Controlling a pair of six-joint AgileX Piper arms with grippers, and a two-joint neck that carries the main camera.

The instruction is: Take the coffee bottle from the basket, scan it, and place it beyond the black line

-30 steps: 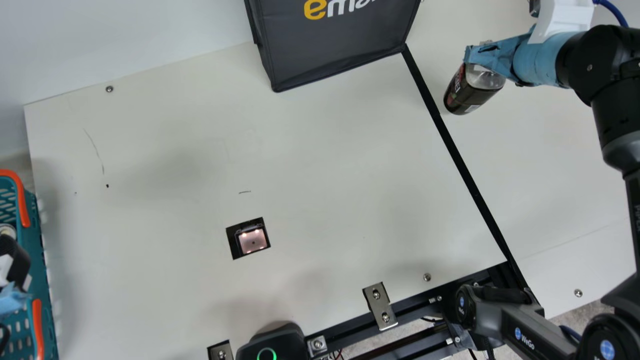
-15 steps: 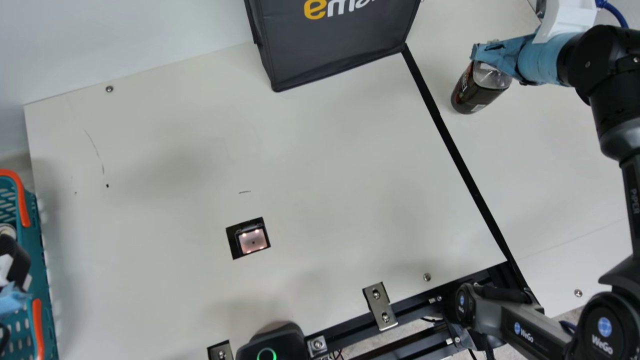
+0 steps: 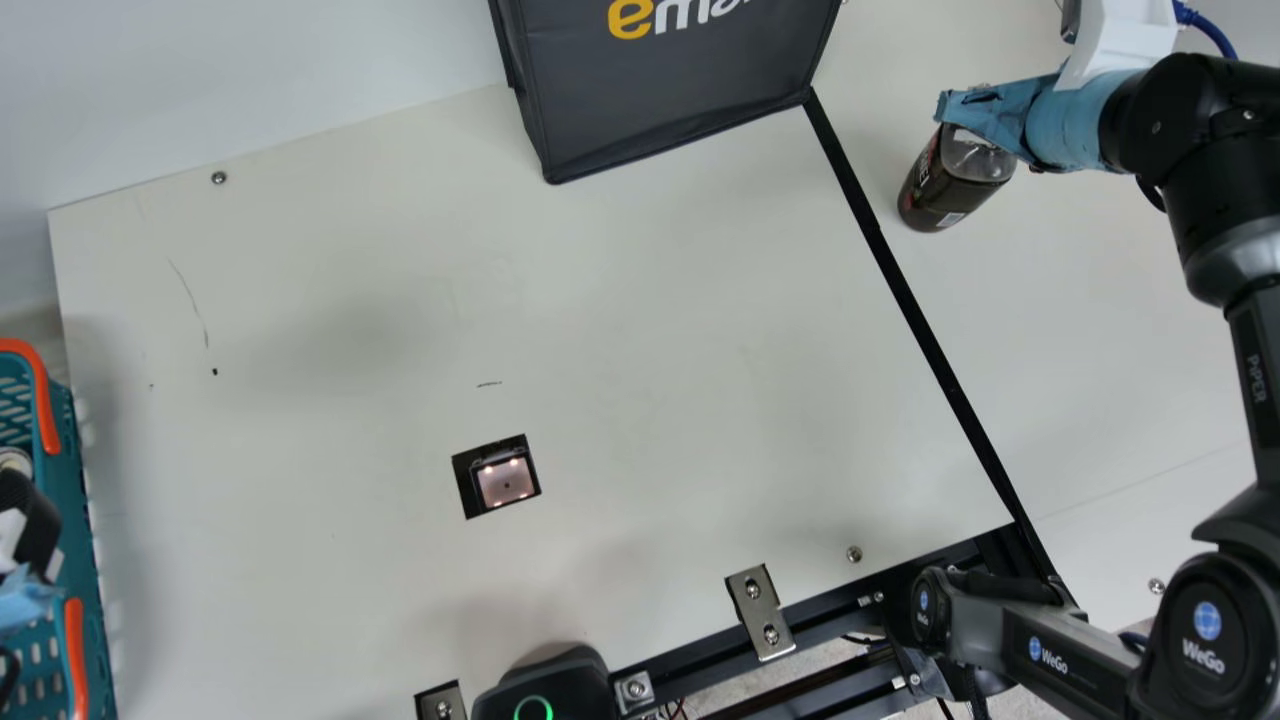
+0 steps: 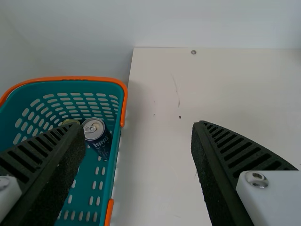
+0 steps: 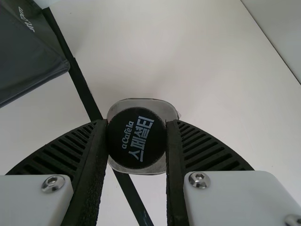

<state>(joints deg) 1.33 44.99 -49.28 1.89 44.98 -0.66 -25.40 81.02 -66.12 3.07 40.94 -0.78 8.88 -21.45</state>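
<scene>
"Which way is the bottle pointing?"
"Its base is pointing straight away from the right gripper, which is pinching its cap; it's hovering or standing just beyond the black line, can't tell."
"So likely just needing release, lowering first if hovering."

To the right of the black line, a black right arm is noted, marked by 1 silver-grey band, blue tape, a white bracket, a blue cable and round blue emblems. Ribbed black fingers are backed by white mounts with silver screws.
</scene>
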